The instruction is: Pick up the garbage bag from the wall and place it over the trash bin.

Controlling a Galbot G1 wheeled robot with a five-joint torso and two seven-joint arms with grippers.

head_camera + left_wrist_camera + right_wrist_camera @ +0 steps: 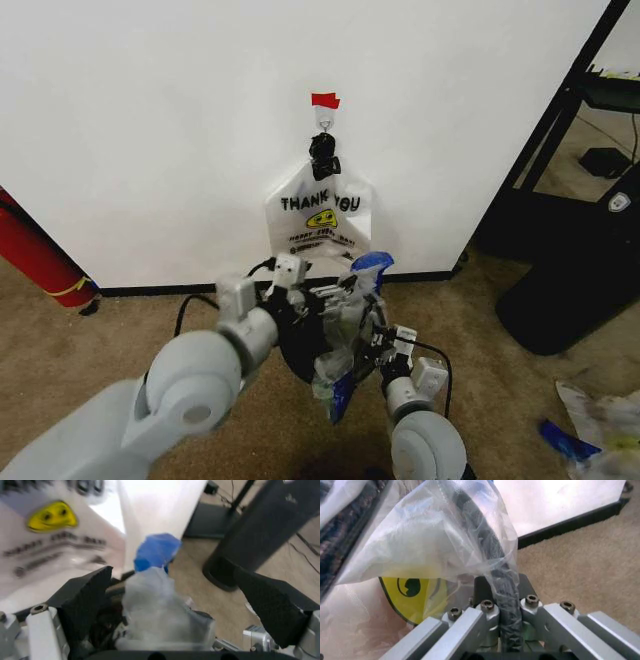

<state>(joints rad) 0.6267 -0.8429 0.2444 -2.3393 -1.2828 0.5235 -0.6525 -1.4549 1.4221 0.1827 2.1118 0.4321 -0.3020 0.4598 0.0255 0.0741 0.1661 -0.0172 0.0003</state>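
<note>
The garbage bag (350, 335), translucent with blue panels, is bunched low in front of the wall (150, 120), draped over the near rim of the trash bin (300, 350), whose dark body sits on the carpet (120, 320) between the two arms. The right gripper (378, 335) is closed on the garbage bag: in the right wrist view its dark fingers (500, 592) pinch a fold of film together, seemingly with the bin's rim under it, though the plastic blurs that contact. The left gripper (315, 295) stands at the bag's upper edge with its jaws spread wide; in the left wrist view the black pads (85, 596) flank the crumpled plastic without touching it. Behind, a whitish "THANK YOU" bag (320, 215) hangs from a hook (323, 122) below a red tape scrap (325, 100). A red cylinder (35, 255) leans at the wall's left.
</note>
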